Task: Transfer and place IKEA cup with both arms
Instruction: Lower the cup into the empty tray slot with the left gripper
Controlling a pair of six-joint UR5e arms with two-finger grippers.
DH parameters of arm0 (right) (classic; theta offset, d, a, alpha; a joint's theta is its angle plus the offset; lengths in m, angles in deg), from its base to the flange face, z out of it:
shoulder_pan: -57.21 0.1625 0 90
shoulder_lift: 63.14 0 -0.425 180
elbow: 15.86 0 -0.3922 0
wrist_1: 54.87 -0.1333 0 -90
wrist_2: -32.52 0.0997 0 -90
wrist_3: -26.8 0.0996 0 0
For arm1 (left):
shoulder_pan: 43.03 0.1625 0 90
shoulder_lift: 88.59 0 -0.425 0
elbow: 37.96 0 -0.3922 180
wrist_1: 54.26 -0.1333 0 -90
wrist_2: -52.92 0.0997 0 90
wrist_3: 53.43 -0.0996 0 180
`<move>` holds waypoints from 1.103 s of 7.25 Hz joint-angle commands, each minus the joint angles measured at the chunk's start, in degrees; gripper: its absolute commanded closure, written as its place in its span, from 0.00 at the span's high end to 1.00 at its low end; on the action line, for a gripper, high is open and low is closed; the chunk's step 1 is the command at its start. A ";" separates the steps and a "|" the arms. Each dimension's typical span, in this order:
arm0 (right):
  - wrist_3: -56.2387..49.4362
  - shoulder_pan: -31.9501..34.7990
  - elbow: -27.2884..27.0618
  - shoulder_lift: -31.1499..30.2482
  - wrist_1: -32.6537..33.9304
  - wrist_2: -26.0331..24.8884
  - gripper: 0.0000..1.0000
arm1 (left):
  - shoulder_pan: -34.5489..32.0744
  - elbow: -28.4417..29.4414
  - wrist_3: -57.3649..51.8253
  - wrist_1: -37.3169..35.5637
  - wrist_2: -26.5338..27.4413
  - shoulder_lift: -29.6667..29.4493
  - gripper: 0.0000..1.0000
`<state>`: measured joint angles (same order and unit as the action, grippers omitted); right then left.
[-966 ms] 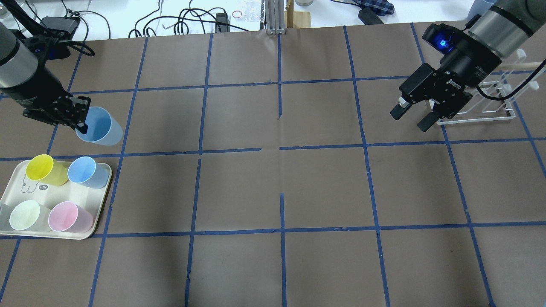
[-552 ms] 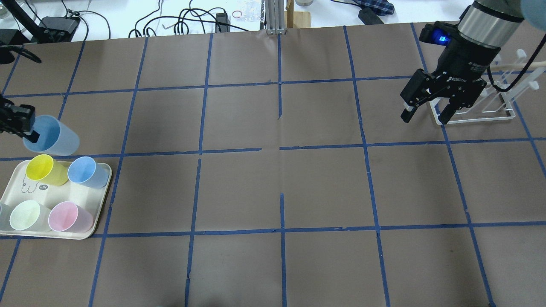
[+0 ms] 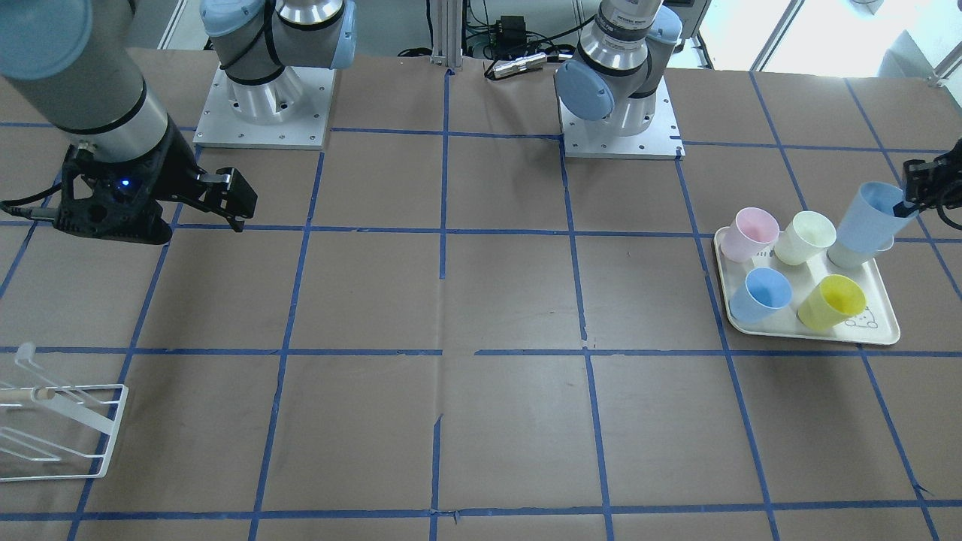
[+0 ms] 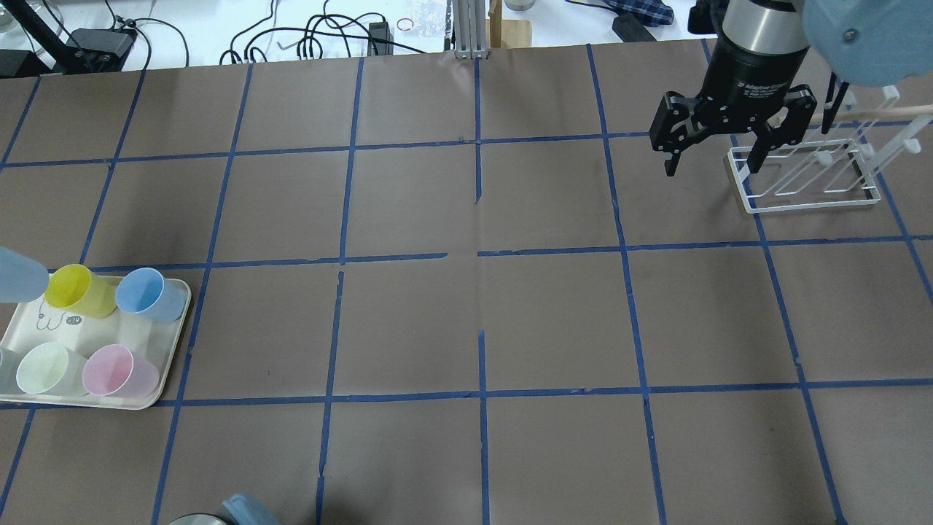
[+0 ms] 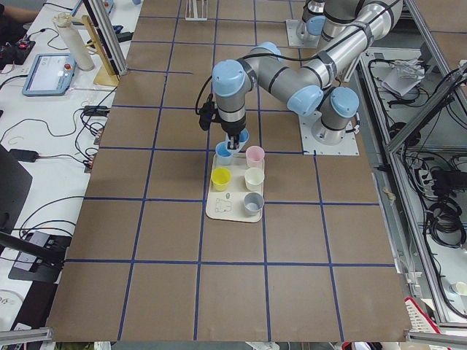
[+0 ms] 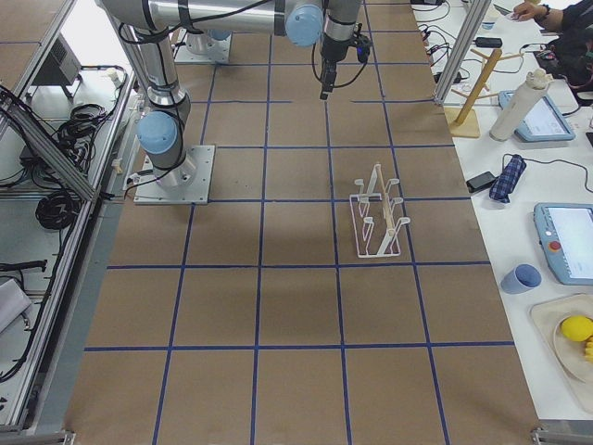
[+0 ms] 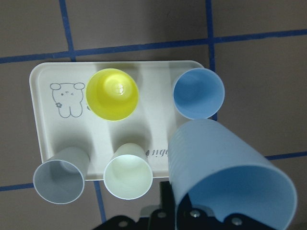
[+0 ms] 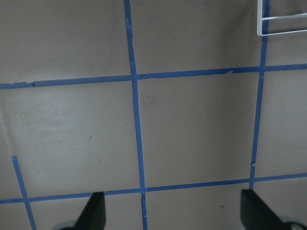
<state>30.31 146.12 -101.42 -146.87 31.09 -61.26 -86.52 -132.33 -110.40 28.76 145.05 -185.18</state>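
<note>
Left gripper [image 3: 907, 204], half hidden, seems to pinch a tilted pale sky-blue plastic tumbler [image 3: 864, 218] above a cream tray [image 3: 887, 324]; right gripper [image 4: 711, 169] hangs spread near a white wire rack [image 4: 805, 172].

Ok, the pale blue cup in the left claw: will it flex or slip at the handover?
Likely light: the IKEA cup hangs tilted, pinched at the rim by the left claw. Its thin plastic wall may flex. Tapered and round, it could slip, or roll if laid down.
</note>
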 commanded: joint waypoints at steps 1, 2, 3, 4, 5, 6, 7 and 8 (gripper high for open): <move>2.38 1.45 -0.66 -3.70 5.51 0.25 1.00 | 3.92 3.81 -6.11 -4.88 0.50 -7.70 0.00; 1.68 1.18 -0.84 -4.16 9.71 0.52 1.00 | 4.11 6.97 -7.52 -4.71 0.32 -11.57 0.00; 1.41 1.27 -0.84 -4.77 10.36 2.52 1.00 | 4.20 9.01 -9.45 -4.10 0.67 -14.30 0.00; 1.15 1.36 -0.84 -5.56 10.45 4.98 1.00 | 4.20 9.64 -10.86 -4.88 0.67 -17.03 0.00; 1.06 1.36 -0.84 -6.01 10.46 4.13 1.00 | 4.20 10.69 -11.22 -5.93 0.59 -19.49 0.00; 1.14 1.45 -0.84 -6.10 9.59 4.21 1.00 | 4.29 12.79 -13.92 -6.12 0.59 -21.60 0.00; 1.23 1.45 -0.84 -6.10 9.66 4.73 1.00 | 4.55 14.11 -14.38 -6.12 0.67 -23.89 0.00; 1.32 1.45 -0.75 -5.66 10.36 5.09 1.00 | 4.64 14.39 -14.39 -6.03 0.76 -25.39 0.00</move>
<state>31.53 147.54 -102.24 -152.81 40.97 -56.65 -82.05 -118.96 -124.23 22.75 145.72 -208.17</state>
